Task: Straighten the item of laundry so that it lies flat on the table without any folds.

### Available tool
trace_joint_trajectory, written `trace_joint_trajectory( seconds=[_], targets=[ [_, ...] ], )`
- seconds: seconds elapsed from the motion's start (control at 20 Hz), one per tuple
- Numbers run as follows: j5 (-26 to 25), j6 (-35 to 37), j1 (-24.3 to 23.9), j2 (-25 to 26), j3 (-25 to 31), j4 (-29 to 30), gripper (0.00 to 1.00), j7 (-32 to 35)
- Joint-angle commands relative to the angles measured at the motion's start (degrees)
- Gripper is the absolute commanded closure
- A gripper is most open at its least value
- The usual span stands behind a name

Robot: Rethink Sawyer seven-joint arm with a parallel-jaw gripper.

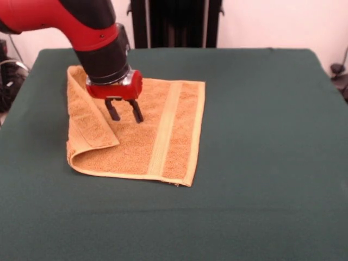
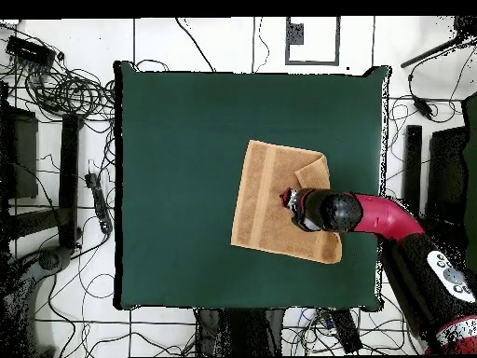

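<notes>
The orange-tan towel (image 1: pixel 147 130) lies on the dark green table (image 1: pixel 261 136), left of the middle in the front view. Its left edge is folded over onto itself in a long flap (image 1: pixel 89 122). A paler woven band (image 1: pixel 166 128) runs down its right part. My gripper (image 1: pixel 124 113) hangs just above the towel's middle, beside the flap, with its two black fingers (image 1: pixel 112 110) apart and empty. In the overhead view the towel (image 2: pixel 270 200) sits right of the table's centre and the gripper (image 2: pixel 291 199) is over its right half, by the folded part (image 2: pixel 317 175).
The red and black arm (image 1: pixel 81 24) reaches in from the top left in the front view and from the lower right in the overhead view (image 2: pixel 391 219). Cables (image 2: pixel 65 89) and stands lie on the floor around the table.
</notes>
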Motion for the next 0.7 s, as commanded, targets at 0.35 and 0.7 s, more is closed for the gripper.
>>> trace_joint_trajectory(
  seconds=[0.35, 0.7],
  targets=[
    [-12.2, 0.6, -4.4, 6.8, 6.2, -12.4, 0.0, -27.5],
    [-17.9, 0.1, -2.4, -0.6, 4.5, -11.7, 0.0, -23.9]
  ],
)
